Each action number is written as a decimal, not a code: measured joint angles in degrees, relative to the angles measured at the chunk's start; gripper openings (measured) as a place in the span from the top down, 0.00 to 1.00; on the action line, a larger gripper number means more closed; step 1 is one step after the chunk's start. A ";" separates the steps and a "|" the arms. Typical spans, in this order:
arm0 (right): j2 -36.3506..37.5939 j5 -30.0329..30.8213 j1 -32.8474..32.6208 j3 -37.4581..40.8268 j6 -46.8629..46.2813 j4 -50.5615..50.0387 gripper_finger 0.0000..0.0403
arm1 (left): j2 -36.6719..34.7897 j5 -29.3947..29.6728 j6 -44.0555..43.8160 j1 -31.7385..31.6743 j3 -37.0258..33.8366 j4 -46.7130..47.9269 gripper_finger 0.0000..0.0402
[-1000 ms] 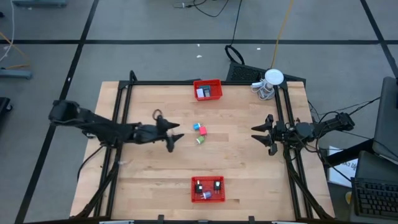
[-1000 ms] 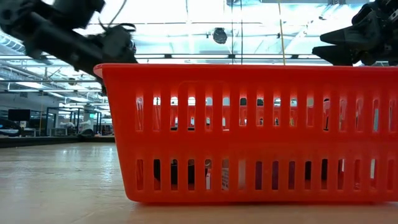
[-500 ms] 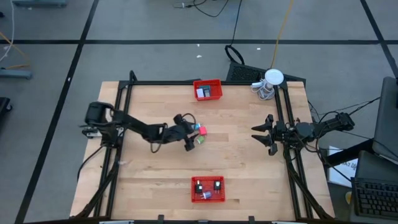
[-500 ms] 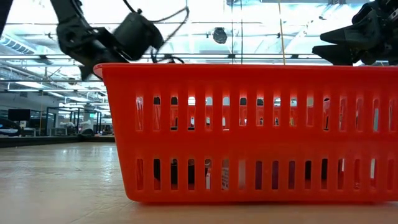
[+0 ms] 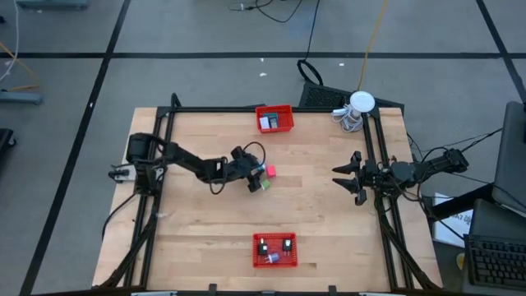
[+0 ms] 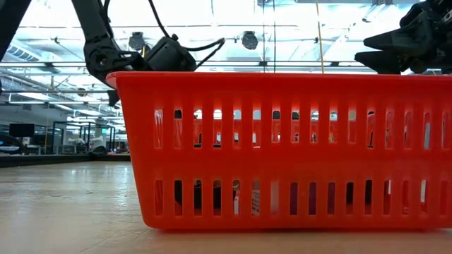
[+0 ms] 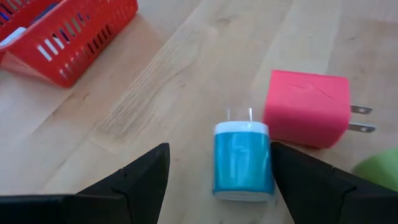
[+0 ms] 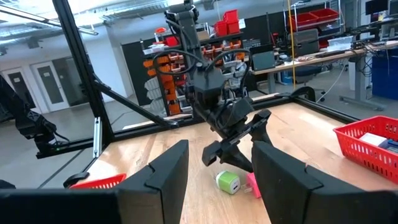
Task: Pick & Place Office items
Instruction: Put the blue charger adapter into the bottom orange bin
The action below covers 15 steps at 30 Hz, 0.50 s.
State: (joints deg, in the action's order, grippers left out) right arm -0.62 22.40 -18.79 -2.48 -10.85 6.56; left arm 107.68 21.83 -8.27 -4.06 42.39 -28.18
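Note:
Three small plug-in chargers lie flat on the wood at mid-table: a teal one (image 7: 242, 163), a pink one (image 7: 306, 107) (image 5: 269, 172) and a green one (image 7: 380, 170) (image 5: 265, 186). My left gripper (image 7: 219, 153) (image 5: 254, 174) hovers open over them, with its fingers standing to either side of the teal charger and touching nothing. In the high view the gripper partly hides the teal charger. My right gripper (image 5: 345, 177) waits open near the table's right edge. Its wrist view shows the left gripper (image 8: 233, 146) above the green charger (image 8: 227, 182).
One red mesh basket (image 5: 274, 118) with items stands at the far edge, and another (image 5: 274, 250) (image 6: 282, 148) at the near edge fills the low view. A white round object with coiled cable (image 5: 360, 104) sits at the far right corner. Bare wood surrounds the chargers.
My left gripper has travelled toward the table's right, from well short of the chargers to directly over them, staying open. The pink charger has shifted slightly to the right. The right arm has kept still.

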 joint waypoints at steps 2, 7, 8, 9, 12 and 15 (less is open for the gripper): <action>0.00 0.01 0.01 0.00 0.00 0.07 0.59 | 0.00 -1.66 0.02 -0.53 0.00 0.01 0.32; 0.00 0.01 0.00 0.00 0.02 0.03 0.59 | 0.00 -5.56 -0.64 -1.33 0.00 0.09 0.32; 0.00 0.01 0.00 0.00 0.00 0.05 0.59 | 0.00 -5.79 -0.87 -1.46 0.00 0.08 0.32; 0.00 0.01 0.02 0.00 0.00 0.06 0.59 | 0.00 -5.84 -0.87 -1.55 0.00 0.08 0.32; 0.00 0.01 0.00 0.00 0.00 0.06 0.59 | 0.00 -5.84 -0.98 -1.89 0.00 0.08 0.32; 0.00 0.01 0.00 0.00 0.00 0.06 0.59 | 0.00 -5.86 -1.01 -1.94 0.00 0.06 0.32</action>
State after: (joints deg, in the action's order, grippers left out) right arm -0.62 22.41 -18.79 -2.48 -10.85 6.61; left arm 107.68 15.97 -9.28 -6.00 42.39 -28.12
